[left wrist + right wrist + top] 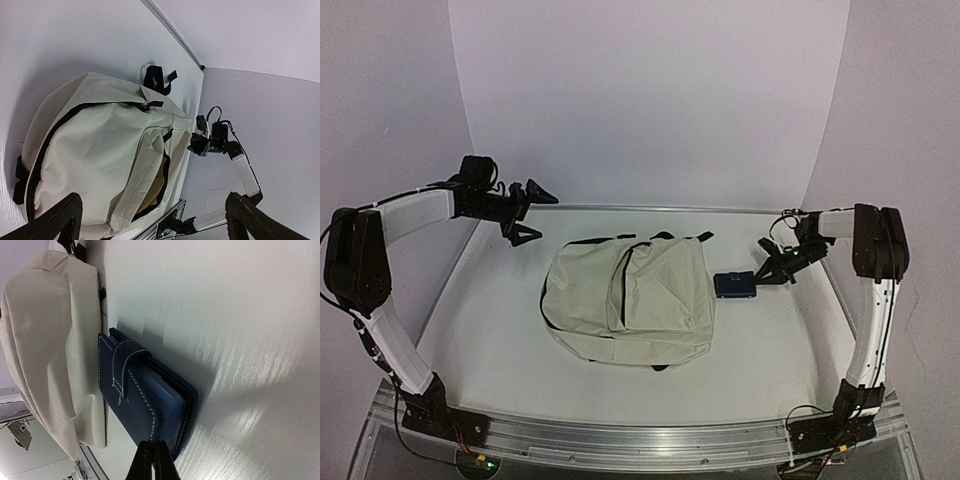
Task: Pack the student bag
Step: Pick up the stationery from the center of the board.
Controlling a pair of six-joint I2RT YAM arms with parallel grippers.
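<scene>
The student bag [628, 298] is a cream-beige backpack with black zipper lines, lying flat mid-table. It also shows in the left wrist view [95, 150], where a zipper gap shows a tan inside. A dark blue wallet [735, 284] with white stitching lies on the table against the bag's right side, and it shows in the right wrist view [142, 397]. My right gripper [772, 266] is closed to a thin gap on the wallet's right end. My left gripper [532, 211] is open and empty, raised beyond the bag's far left [155, 220].
The white table [490, 340] has raised walls at the left, the back and the right. A metal rail [620, 435] runs along the near edge with both arm bases on it. The bag's black straps [157, 80] stick out at its far end.
</scene>
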